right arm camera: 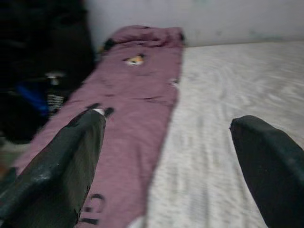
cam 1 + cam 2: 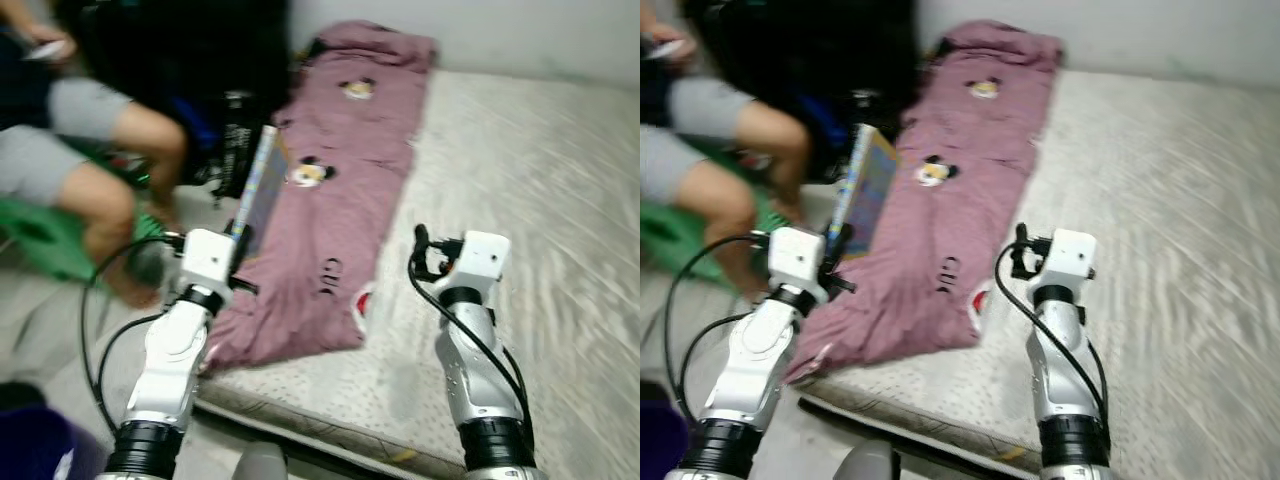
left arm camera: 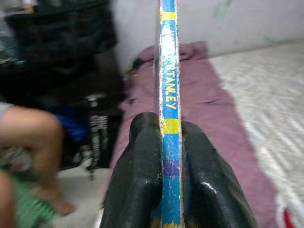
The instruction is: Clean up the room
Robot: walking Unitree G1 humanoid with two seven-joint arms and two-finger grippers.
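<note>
Left arm: raised from the lower left of the head views, forearm pointing toward 1 o'clock, wrist over the mattress's near left edge.
Left gripper (image 3: 171, 142): both black fingers (image 3: 142, 156) pressed flat against the two faces of a thin book (image 2: 255, 190), clamping it by its lower end.
Book: held edge-on and upright, tilted slightly toward 1 o'clock; its blue and yellow spine reads "STANLEY" in the left wrist view. It stands above the left edge of the mauve blanket (image 2: 345, 200).
Right arm: raised from the lower right, forearm near vertical, wrist over the bare mattress (image 2: 520, 200) just at 3 o'clock of the blanket.
Right gripper (image 1: 166, 142): fingers spread wide apart with nothing between them, aimed along the bed toward 12 o'clock.
Blanket: long strip with cartoon prints, running from 6 to 12 o'clock along the mattress's left side, bunched at the far end by the wall.
Person (image 2: 90, 150): seated at 10 o'clock on something green; bare knees and grey shorts show, upper body cut off by the frame.
Hard to make out: head views are motion-blurred; the dark heap (image 2: 190, 70) at 11 o'clock cannot be identified; the book's cover art is unreadable.
</note>
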